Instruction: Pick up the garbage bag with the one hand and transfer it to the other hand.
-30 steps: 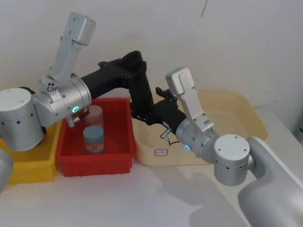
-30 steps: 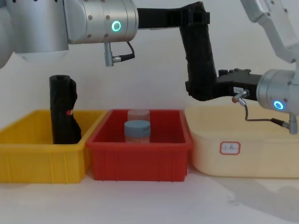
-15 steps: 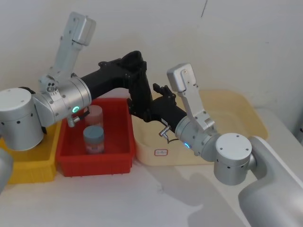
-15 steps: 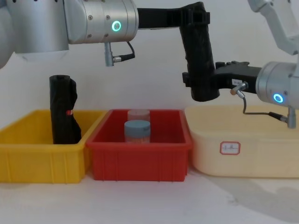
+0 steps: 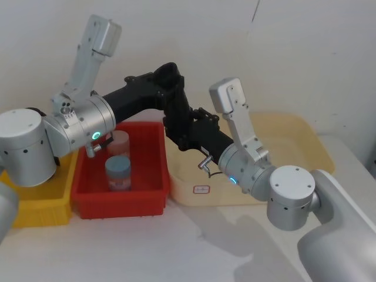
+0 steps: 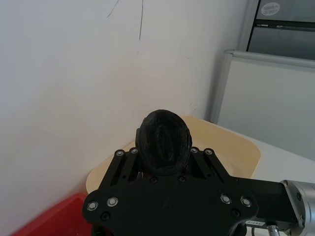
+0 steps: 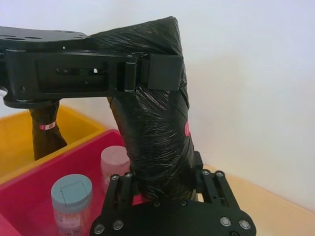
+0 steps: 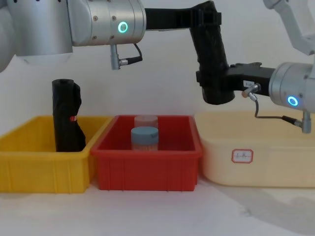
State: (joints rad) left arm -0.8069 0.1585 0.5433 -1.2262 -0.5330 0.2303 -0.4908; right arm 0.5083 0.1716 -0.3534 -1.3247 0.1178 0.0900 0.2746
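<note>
Closing in since a second ago, your blue-ringed black right gripper (image 8: 209, 84) is sitting around the lower end of the wrinkled black rolled garbage bag (image 8: 210, 51); clamped or not, you cannot tell. Your green-ringed left gripper (image 8: 209, 18) is pinching its top, midair over the edge of the cream plastic tub (image 8: 275, 162). You are mid-handover: right clamps next, then left releases. Right wrist view is showing a red sticker (image 7: 187, 129) on the bag, which the chest view's angle is hiding.

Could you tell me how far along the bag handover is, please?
Done: the left gripper has the garbage bag lifted in the air, clamped at its top end. In hand: the right gripper is around the bag's lower end; its grip cannot be confirmed. Left: the left gripper letting go.
</note>
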